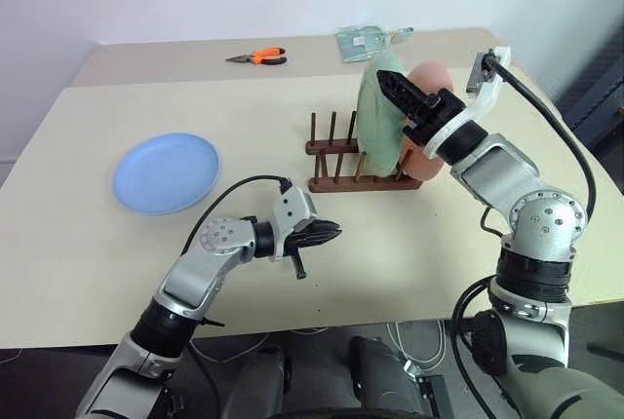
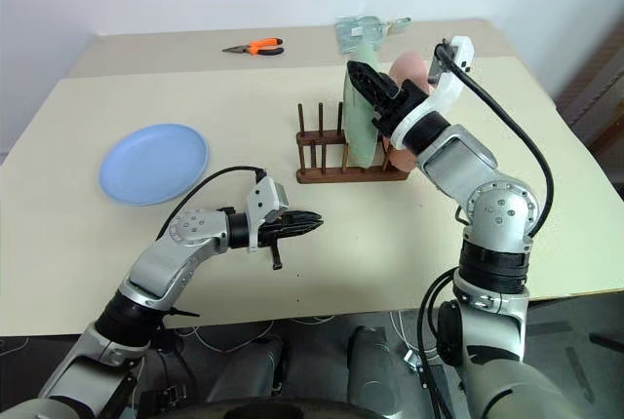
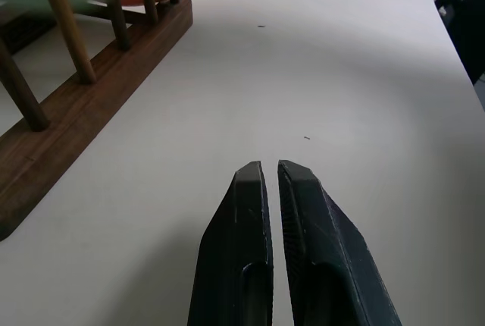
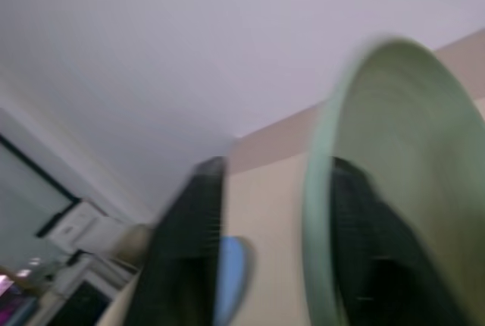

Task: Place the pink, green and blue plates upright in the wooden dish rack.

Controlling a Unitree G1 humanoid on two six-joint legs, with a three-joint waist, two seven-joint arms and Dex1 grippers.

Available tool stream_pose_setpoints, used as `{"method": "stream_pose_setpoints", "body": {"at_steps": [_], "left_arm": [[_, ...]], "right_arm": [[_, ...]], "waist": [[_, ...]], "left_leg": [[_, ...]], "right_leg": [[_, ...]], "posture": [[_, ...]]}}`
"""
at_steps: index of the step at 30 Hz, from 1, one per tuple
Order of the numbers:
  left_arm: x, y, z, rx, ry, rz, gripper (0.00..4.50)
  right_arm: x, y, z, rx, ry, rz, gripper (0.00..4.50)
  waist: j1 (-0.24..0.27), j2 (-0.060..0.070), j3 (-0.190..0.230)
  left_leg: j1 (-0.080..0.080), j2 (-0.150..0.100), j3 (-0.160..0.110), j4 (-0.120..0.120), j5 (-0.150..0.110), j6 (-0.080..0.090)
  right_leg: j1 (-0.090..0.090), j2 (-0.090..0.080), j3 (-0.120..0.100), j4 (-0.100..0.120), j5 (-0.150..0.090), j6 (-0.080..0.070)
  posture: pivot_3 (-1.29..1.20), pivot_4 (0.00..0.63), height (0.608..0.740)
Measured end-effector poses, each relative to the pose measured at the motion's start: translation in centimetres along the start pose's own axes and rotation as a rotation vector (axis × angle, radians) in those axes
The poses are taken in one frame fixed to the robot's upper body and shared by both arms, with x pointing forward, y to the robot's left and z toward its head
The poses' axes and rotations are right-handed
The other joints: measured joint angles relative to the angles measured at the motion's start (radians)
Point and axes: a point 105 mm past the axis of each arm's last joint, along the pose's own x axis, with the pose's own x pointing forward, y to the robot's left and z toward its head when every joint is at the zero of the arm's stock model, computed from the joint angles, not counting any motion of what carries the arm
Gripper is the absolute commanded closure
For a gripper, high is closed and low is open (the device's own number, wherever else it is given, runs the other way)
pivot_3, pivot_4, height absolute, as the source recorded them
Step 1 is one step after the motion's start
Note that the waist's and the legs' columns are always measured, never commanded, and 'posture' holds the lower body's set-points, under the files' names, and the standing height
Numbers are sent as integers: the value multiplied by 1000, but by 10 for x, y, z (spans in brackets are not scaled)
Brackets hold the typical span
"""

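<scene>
**Letting go of the green plate in the rack**

You see a pale worktop point(image 1: 292, 136) from above. Just right of its centre, the wooden dish rack point(image 1: 356, 171) holds the pink plate point(image 1: 429, 83) upright at its right end, with the green plate point(image 1: 380, 107) standing just left of it. Your right gripper point(image 1: 395, 83) straddles the green plate's upper rim, fingers apart, one either side; whether they touch it I cannot tell. Draw straight up and clear without nudging the rim, and confirm the plate sits between pegs. The blue plate point(image 1: 166, 173) lies flat at nine o'clock, well apart. Your left gripper point(image 1: 327, 234) hovers at six o'clock, fingers nearly together, empty.
</scene>
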Motion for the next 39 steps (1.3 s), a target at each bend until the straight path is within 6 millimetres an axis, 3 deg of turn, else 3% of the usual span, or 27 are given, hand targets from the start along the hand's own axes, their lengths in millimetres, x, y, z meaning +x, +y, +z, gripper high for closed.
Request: {"method": "stream_pose_setpoints", "body": {"at_steps": [3, 7, 9, 12, 13, 14, 16, 19, 22, 24, 26, 29, 36, 39], "left_arm": [[-4, 5, 3, -41, -24, 18, 1964], [-13, 15, 12, -39, -58, 86, 53], [-29, 34, 20, -58, -106, 219, 53], [-68, 71, 28, -100, -176, 469, 0], [-84, 84, 30, -104, -193, 576, 0], [-100, 95, 30, -110, -204, 671, 0], [-139, 123, 28, -128, -197, 908, 0], [-199, 153, 13, -201, -101, 1258, 0], [-242, 159, -14, -328, 21, 1487, 0], [-257, 155, -33, -441, 73, 1559, 0], [-259, 149, -47, -554, 83, 1562, 0], [-232, 137, -67, -752, 75, 1428, 826], [-232, 132, -71, -888, -54, 1470, 4325], [-228, 138, -59, -855, -113, 1447, 4429]], "right_arm": [[0, -1, 9, -168, -3, -4, 1613], [-2, 7, 38, -474, -55, 10, 1613], [-5, 12, 57, -626, -93, 25, 1613], [-9, 29, 76, -727, -141, 101, 807], [-9, 39, 77, -768, -135, 149, 320], [-9, 48, 71, -809, -109, 199, 17], [-7, 71, 44, -901, -19, 336, 17], [-5, 90, -17, -950, 132, 525, 17], [-7, 88, -68, -928, 261, 604, 17], [-8, 87, -84, -940, 291, 624, 17], [-8, 86, -91, -959, 297, 630, 17], [-11, 83, -98, -949, 304, 625, 0], [-13, 72, -103, -966, 325, 580, 0], [-12, 68, -99, -965, 321, 553, 0]], "waist": [[0, 0, 0], [0, 0, 0], [0, 0, 0], [-5, 0, 0], [-5, 0, 0], [-5, 0, 0], [-4, -1, 0], [-1, -4, -2], [4, -6, 0], [5, -8, 0], [6, -10, 0], [6, -11, -1], [3, -11, -1], [5, -12, -1]], "left_leg": [[0, 0, 0, 0, 0, 0], [0, 0, 1, 0, 0, 0], [0, 0, 0, 0, 0, 0], [1, 1, 1, -1, 0, 0], [1, 1, 0, -1, 0, 0], [1, 1, 0, -1, 0, 0], [1, 2, 0, -1, 0, 0], [1, 1, -1, 0, 0, 0], [0, -1, -1, 0, 0, -1], [-1, -2, -2, 1, 0, -1], [-1, -2, -3, 0, 1, -2], [0, -2, -4, 0, 1, -3], [1, -1, -4, 0, 1, -4], [1, -1, -3, 0, 2, -4]], "right_leg": [[0, 0, 0, 0, 0, 1], [0, 0, 0, -1, -2, 4], [0, 0, 0, -1, -2, 4], [0, 0, 0, -1, -2, 5], [0, 0, 0, -1, -2, 5], [0, 1, 0, -1, -2, 5], [0, 1, -1, 0, -2, 5], [1, 1, -1, 0, -2, 5], [0, -1, -1, 0, -2, 5], [0, -2, -1, 0, 0, 3], [0, -2, -1, 0, 0, 3], [0, -2, -2, 1, 0, 3], [0, -1, -2, 2, -1, 4], [1, -1, -2, 1, -1, 3]], "posture": [[0, 150, 740], [0, 150, 740], [0, 150, 740], [0, 150, 740], [0, 150, 740], [0, 150, 740], [0, 150, 740], [0, 150, 740], [0, 150, 740], [0, 150, 740], [0, 150, 740], [0, 150, 740], [0, 150, 740], [0, 150, 740]]}}
